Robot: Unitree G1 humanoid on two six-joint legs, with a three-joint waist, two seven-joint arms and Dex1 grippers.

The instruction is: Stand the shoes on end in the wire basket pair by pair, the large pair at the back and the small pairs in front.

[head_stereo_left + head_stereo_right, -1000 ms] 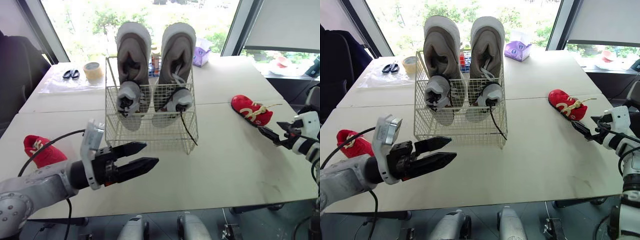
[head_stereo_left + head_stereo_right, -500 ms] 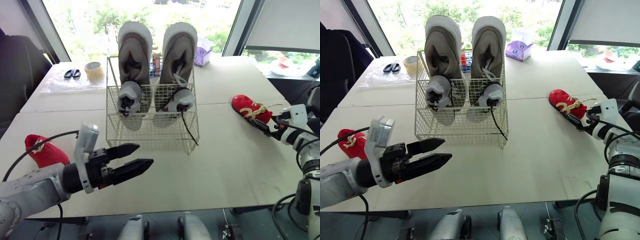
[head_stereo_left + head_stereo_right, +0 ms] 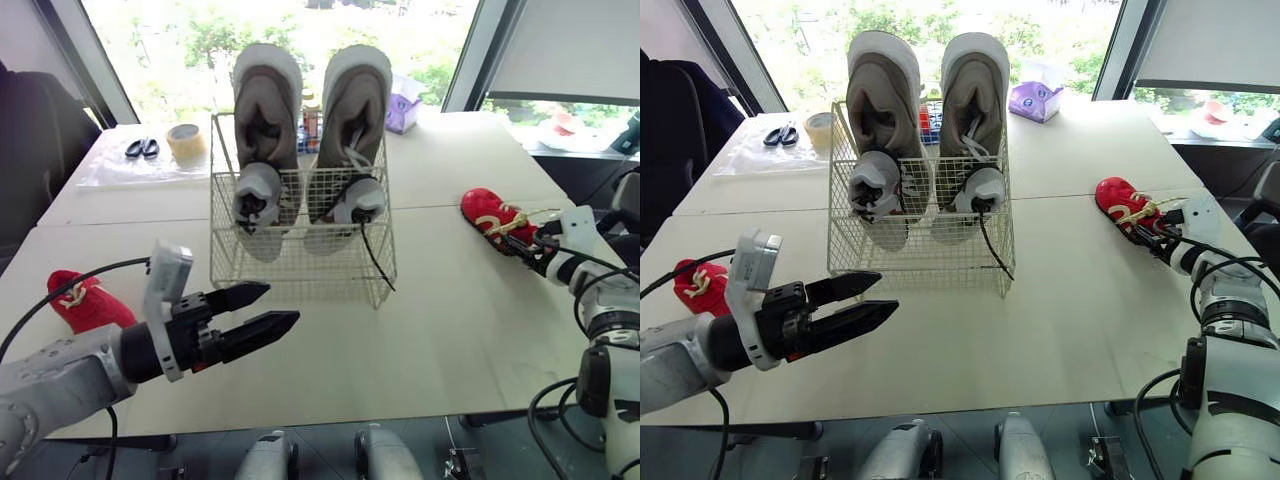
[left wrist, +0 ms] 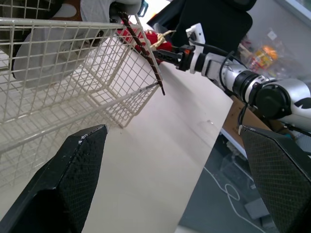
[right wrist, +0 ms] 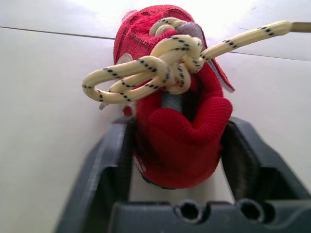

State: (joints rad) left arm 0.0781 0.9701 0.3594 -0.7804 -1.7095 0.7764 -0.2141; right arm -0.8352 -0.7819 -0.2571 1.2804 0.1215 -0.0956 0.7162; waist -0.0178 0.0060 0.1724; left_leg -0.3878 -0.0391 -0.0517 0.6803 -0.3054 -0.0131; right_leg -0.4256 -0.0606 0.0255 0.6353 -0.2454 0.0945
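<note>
Within the wire basket (image 3: 300,272) stand two grey shoes (image 3: 267,105); outside, two red shoes (image 3: 492,213).

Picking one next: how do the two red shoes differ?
The right red shoe has the right gripper at its heel; the left red shoe lies untouched, apart from the left gripper. The right one lies right of the wire basket, the left one left of it. Both are small and pale-laced.

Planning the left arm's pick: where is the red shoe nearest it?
In the eye views the red shoe lies far left on the table, left of the wire basket and left gripper.
</note>
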